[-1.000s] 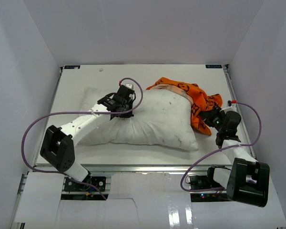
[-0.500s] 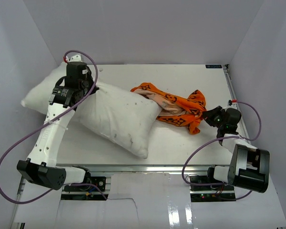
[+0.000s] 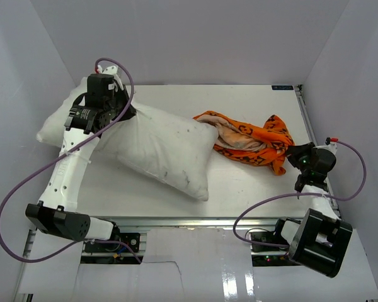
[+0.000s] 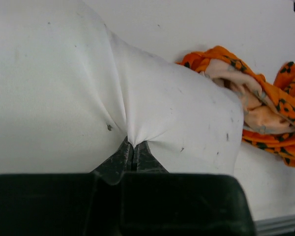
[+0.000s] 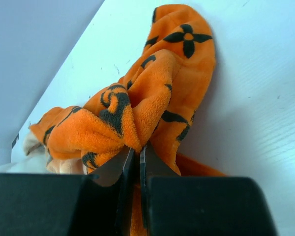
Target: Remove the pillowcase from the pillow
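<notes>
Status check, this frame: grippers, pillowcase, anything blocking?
Jaws: left gripper shut on pillow, right gripper shut on pillowcase. Pillowcase bunched beside pillow's corner, off or nearly. Nothing in the way.

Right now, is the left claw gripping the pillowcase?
No, the left claw pinches a fold of the white pillow, not the orange pillowcase.
</notes>
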`<state>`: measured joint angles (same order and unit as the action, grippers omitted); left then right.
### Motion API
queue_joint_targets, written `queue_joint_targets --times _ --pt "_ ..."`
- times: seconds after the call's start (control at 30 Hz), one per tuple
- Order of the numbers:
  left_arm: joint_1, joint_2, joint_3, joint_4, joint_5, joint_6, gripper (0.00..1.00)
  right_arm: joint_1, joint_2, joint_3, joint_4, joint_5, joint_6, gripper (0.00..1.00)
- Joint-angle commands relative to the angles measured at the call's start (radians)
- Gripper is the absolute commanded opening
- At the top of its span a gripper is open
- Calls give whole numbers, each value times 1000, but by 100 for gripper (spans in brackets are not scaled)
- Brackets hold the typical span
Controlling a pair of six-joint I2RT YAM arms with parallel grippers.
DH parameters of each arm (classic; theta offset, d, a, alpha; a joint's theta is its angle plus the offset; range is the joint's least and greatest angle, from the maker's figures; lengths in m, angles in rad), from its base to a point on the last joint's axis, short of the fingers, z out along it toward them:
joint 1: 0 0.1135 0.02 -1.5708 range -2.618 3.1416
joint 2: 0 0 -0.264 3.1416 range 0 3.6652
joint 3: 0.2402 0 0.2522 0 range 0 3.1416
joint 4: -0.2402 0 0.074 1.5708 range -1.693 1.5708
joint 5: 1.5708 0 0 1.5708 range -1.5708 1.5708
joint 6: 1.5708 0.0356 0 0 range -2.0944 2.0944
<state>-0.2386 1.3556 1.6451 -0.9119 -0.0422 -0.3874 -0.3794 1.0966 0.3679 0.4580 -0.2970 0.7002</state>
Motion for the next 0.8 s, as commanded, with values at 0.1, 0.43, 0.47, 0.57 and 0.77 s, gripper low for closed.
queue_joint_targets --times 0.1,0.43,0.47,0.57,0.77 --pt "-1 25 4 150 76 61 0 -44 -148 -38 -50 140 21 8" --pt "226 56 4 77 14 -79 0 -124 -207 -49 -85 147 44 8" --pt "235 57 1 74 62 -99 0 -125 -210 -49 -84 138 42 8" --pt "286 65 -21 88 97 -134 0 -125 -205 -43 -71 93 36 8" --pt "285 31 -169 211 142 -261 0 -107 -139 -70 83 -109 77 8"
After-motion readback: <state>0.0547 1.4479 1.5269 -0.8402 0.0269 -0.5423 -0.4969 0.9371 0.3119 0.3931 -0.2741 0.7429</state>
